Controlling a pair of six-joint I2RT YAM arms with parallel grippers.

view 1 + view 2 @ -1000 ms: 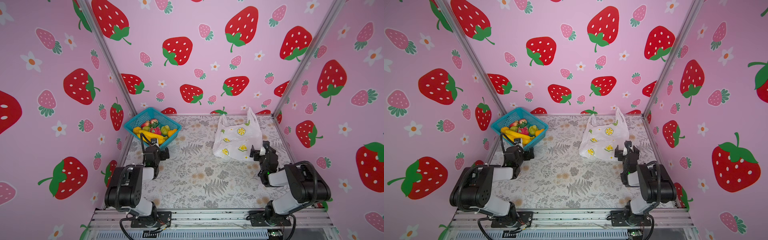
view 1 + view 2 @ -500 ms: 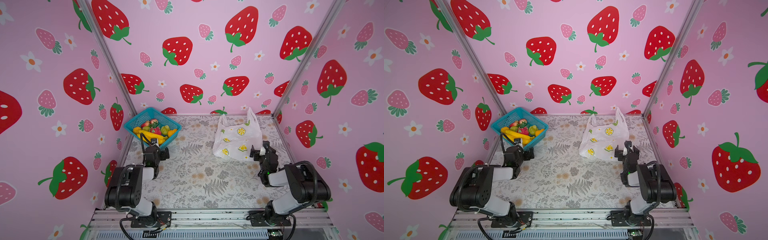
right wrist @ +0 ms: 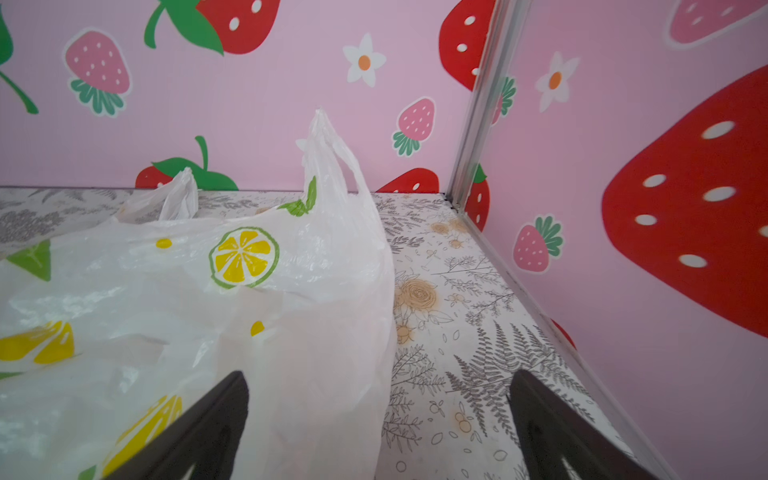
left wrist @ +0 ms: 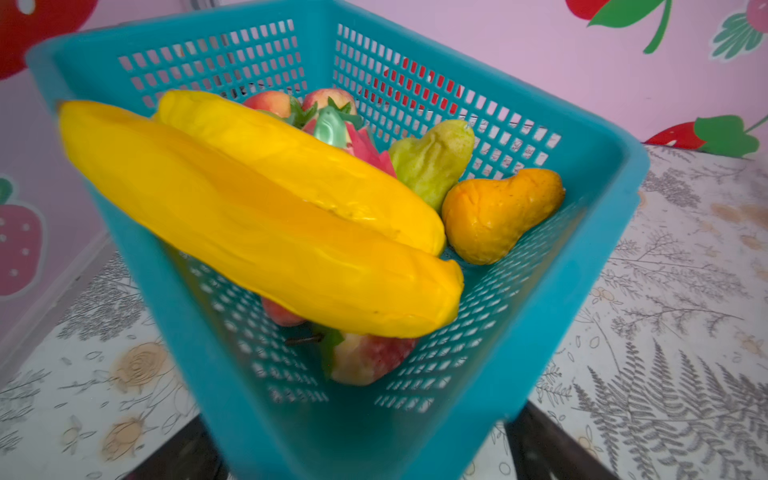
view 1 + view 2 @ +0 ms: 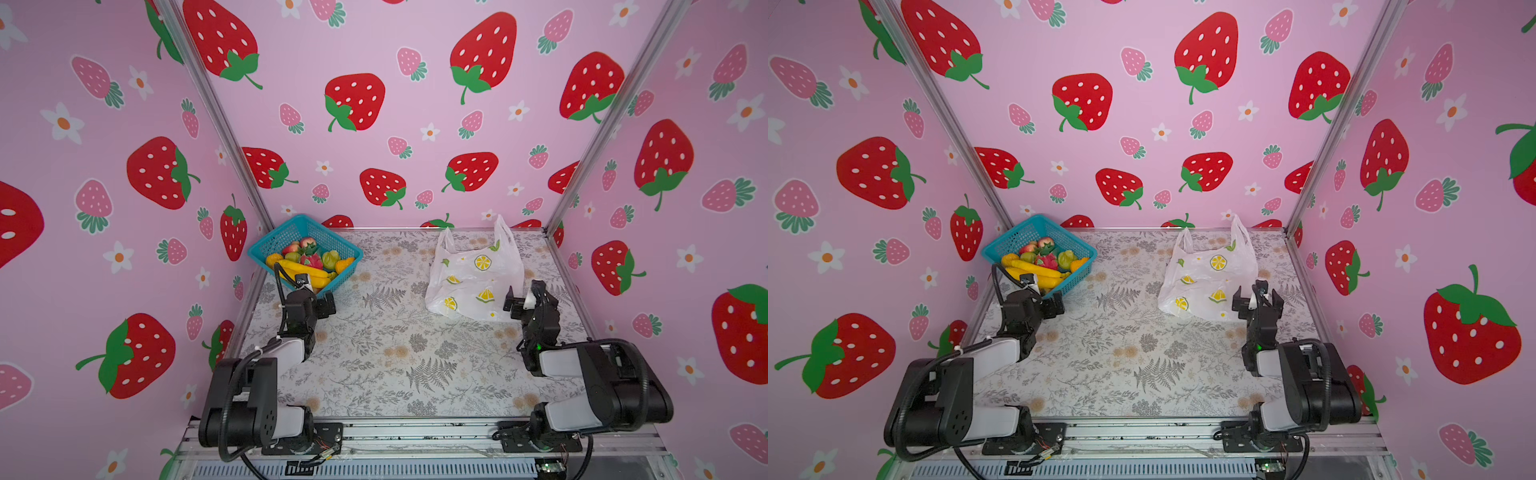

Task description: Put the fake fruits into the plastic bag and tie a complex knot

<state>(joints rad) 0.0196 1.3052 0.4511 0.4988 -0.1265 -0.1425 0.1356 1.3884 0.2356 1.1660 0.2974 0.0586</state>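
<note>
A: Anything changed over the last second?

B: Both arms have risen slightly. The teal mesh plastic basket (image 5: 286,239) and the thin white lemon-print plastic bag (image 5: 478,274) sit exactly as before. Judgement: task not begun.

A: Fingers?

B: Left gripper (image 5: 318,297) is spread wide and empty at the basket's near corner; I cannot tell whether it touches. Right gripper (image 3: 380,432) is spread wide and empty, one of its fingers (image 3: 208,415) over the bag's edge.

A: Where are the task things?

B: Glossy fake fruits (image 5: 307,262) are all in the basket, at 10 o'clock on the fern-print surface (image 5: 395,353). Bag at 2 o'clock, slumped flat, loop handles (image 5: 503,232) untied, pointing toward 12.

A: Obstacles?

B: Long yellow bananas (image 4: 257,232) lie across the pile and over the rim, covering smaller pieces. Bag mouth looks collapsed; it likely needs opening first.
</note>
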